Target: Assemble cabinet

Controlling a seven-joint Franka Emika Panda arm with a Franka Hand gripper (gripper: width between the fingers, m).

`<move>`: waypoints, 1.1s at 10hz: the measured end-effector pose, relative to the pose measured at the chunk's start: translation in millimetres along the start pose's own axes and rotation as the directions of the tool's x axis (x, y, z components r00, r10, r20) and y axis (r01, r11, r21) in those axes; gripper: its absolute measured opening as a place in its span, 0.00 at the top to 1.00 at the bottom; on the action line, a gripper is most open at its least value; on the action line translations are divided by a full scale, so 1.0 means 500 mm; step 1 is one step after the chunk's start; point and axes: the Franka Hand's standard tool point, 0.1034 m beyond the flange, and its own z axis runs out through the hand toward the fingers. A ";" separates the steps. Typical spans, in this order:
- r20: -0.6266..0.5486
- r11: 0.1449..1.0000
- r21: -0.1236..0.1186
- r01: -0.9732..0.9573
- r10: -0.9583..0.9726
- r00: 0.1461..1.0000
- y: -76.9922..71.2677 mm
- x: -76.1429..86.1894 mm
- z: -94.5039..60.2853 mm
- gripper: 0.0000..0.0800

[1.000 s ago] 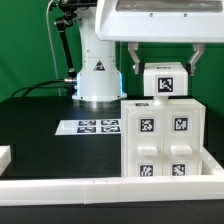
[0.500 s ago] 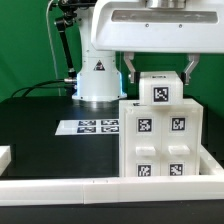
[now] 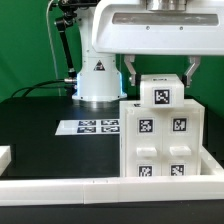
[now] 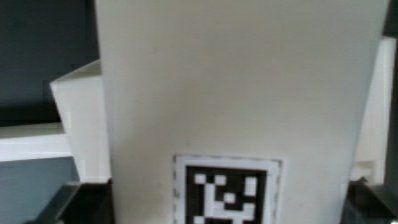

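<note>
Tool: clamped on the slab, one finger at each side.
Slab: between the fingers, on top of the body.

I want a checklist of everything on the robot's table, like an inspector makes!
Surface: black table, white rim along the front; marker board lies flat.
Job's things: cabinet body upright, two tagged doors in its front; tagged white piece at its top.
Clutter: small white part at the exterior view's left edge.
Grippers: tool shut on the tagged white piece.
Cables: black cable beside the robot base.
Surroundings: green curtain behind.
</note>
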 end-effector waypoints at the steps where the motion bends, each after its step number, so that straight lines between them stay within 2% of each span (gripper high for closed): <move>1: 0.000 1.000 -0.001 0.001 -0.001 1.000 0.000 0.000 0.001 0.30; 2: 0.001 1.000 -0.001 0.001 -0.001 1.000 0.000 0.000 0.001 0.19; 3: 0.001 1.000 -0.001 0.001 -0.001 1.000 0.000 0.000 0.002 0.04; 8: 0.000 1.000 0.003 0.008 -0.008 1.000 0.002 0.001 0.001 0.00; 9: -0.028 1.000 0.022 0.014 -0.014 1.000 0.006 0.010 -0.007 0.00; 11: -0.141 0.999 0.039 0.031 -0.025 0.990 -0.016 0.007 -0.008 0.00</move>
